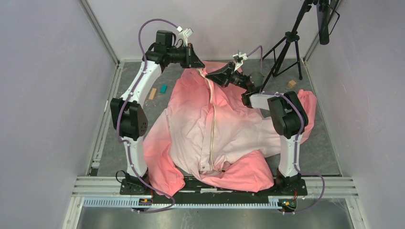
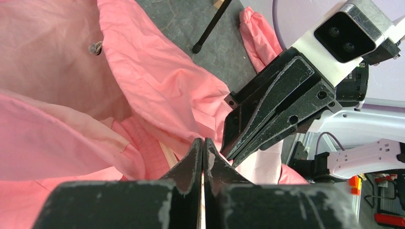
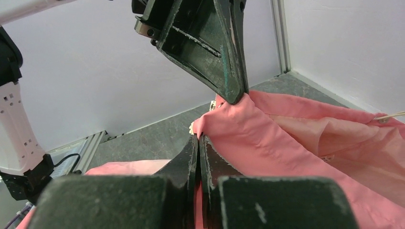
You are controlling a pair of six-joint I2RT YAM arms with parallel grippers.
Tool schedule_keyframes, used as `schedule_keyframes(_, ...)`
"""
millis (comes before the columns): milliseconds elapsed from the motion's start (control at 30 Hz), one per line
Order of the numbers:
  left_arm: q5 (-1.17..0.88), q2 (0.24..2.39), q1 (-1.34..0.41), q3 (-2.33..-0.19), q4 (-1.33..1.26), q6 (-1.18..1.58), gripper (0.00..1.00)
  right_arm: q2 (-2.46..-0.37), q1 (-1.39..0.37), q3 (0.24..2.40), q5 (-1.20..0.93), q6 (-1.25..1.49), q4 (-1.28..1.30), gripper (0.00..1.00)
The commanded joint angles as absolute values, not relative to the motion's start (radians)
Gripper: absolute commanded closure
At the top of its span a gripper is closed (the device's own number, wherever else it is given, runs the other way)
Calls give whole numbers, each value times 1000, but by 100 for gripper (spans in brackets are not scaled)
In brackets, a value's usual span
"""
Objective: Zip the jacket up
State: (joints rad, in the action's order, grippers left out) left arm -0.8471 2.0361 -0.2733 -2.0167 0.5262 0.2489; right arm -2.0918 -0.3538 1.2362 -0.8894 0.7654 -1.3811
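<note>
Both arms reach far, left gripper (image 2: 203,145) and right gripper (image 3: 197,140) clamped on the jacket (image 1: 229,119) collar, hiding the top of the zipper (image 1: 213,125).

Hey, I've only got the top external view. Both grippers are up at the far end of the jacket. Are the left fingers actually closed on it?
Observer: Yes. In the left wrist view the left gripper has its fingers pressed together, with the jacket bunched around the tips.
Operator: And the right one?
Observer: The right wrist view shows the right gripper shut too, with a pink fabric edge caught at its tips.
Operator: Is the fabric lifted there?
Observer: Yes. Seen from the right wrist, it rises to a peak where the left tips pinch it.
</note>
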Motion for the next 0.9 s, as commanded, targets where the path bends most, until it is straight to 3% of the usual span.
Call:
schedule_keyframes(0,-819,2013,-267,-2052,539,215,98,-2063,-359,1269,-863,689,-1328,90)
schedule_keyframes(100,-778,2007,-267,-2051,538,246,98,-2019,-353,1254,-801,582,-1142,73)
schedule_keyframes(167,-755,2001,-265,-2046,533,270,98,-1972,-349,1240,-727,509,-972,69)
schedule_keyframes(300,-722,1977,-264,-2005,479,329,98,-1869,-348,1215,-526,413,-685,50)
schedule_keyframes(500,-711,1968,-264,-1993,448,377,98,-1701,-392,1148,-362,361,-506,37)
schedule_keyframes(867,-666,1941,-262,-1996,467,434,98,-1695,-525,1129,-348,560,-622,40)
